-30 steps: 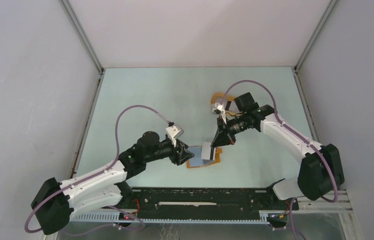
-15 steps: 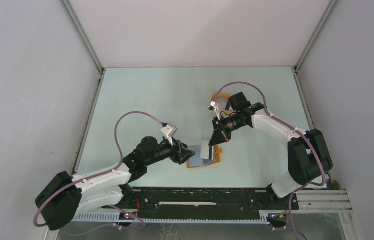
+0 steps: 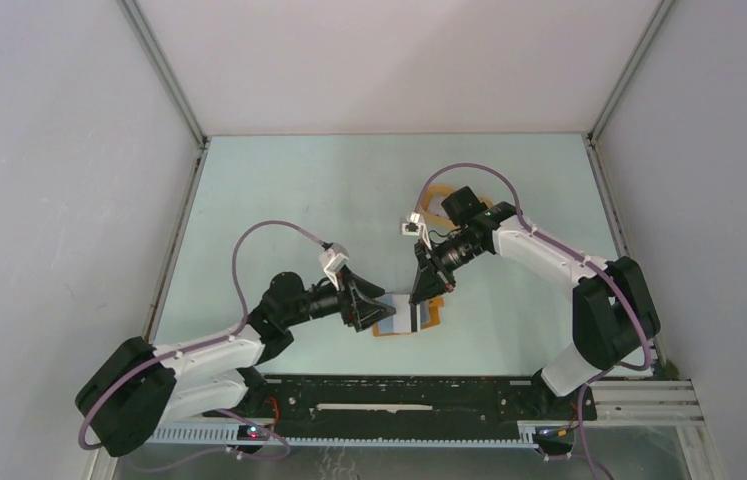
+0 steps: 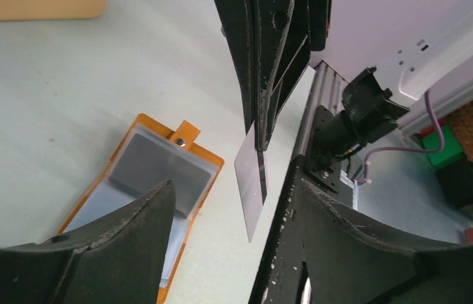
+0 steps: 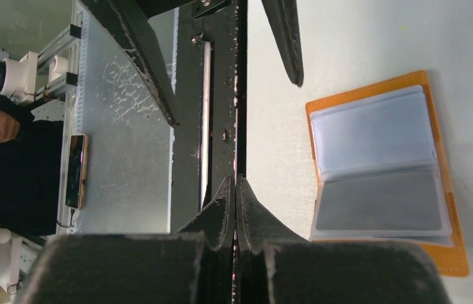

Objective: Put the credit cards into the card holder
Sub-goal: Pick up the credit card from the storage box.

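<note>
1. The card holder point(image 3: 405, 318) lies open and flat on the tabletop point(image 3: 299, 200), near the middle of the near edge. Its long axis runs across, from the left edge toward the right, with the snap tab point(image 4: 182, 134) at the right-edge end.
2. The right gripper point(image 4: 259, 134) is pinched shut on one pale credit card point(image 4: 250, 190), held by one end. The card is held roughly level with its broad face up.
3. Relation that matters: the card is above the clear sleeves point(image 5: 373, 126). In the top view it sits over the holder, and the left wrist view shows it apart from the holder. Judged from this, the card must come down before its free end can meet a sleeve mouth.
4. Which side the sleeves open on cannot be told from these views. One sleeve shows flat grey, possibly a card already inside.
5. The left gripper point(image 3: 374, 310) is empty, with its fingers spread wide. It is well above the tabletop, over the holder's left-edge end, and one finger hides that end in its own wrist view.
6. Both arms are close. The left looks placed to take the card, while the right carries the card and looks about to hand it over.
</note>
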`<state>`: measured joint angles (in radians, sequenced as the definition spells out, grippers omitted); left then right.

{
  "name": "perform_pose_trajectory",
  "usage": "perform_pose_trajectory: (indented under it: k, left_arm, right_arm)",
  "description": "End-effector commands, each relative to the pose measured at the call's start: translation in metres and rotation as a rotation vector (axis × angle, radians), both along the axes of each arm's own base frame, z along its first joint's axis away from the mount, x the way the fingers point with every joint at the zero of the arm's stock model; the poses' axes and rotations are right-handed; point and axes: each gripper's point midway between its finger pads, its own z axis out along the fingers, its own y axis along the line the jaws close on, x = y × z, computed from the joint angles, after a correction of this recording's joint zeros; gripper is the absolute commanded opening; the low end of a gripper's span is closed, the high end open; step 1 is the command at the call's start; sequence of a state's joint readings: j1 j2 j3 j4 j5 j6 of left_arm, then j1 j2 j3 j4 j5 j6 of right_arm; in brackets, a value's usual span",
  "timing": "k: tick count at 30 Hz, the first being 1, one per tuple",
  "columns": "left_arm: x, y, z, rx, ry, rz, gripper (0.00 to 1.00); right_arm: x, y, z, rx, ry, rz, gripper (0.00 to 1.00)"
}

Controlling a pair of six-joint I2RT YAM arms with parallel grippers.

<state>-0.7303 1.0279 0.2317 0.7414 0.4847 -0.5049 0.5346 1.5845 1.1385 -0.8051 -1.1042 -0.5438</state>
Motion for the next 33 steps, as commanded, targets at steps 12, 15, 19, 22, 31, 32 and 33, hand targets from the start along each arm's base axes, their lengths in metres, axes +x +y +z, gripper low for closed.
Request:
perform_pose_trajectory:
  k: [12,15,19,22,31,32,33]
  left_arm:
    - [-0.019,-0.021,0.017,-0.109,0.025,-0.190,0.46]
    - [-0.021,-0.022,0.018,-0.122,0.035,-0.207,0.43]
    - [-0.021,-0.025,0.019,-0.135,0.048,-0.219,0.38]
    - [-0.020,-0.026,0.019,-0.142,0.054,-0.223,0.35]
    - [-0.020,-0.027,0.018,-0.142,0.061,-0.230,0.15]
    - [-0.020,-0.028,0.018,-0.142,0.064,-0.231,0.11]
    - [-0.020,-0.028,0.018,-0.145,0.063,-0.234,0.03]
  right_arm:
    - [-0.009,0.006,0.014,0.057,-0.036,0.079,0.00]
    - [-0.009,0.006,0.014,0.056,-0.034,0.078,0.00]
    - [-0.010,0.007,0.013,0.054,-0.033,0.080,0.00]
    - [-0.010,0.007,0.012,0.050,-0.034,0.082,0.00]
    - [-0.011,0.007,0.008,0.037,-0.035,0.088,0.00]
    - [-0.011,0.007,0.007,0.032,-0.037,0.090,0.00]
    - [-0.012,0.008,0.007,0.029,-0.039,0.092,0.00]
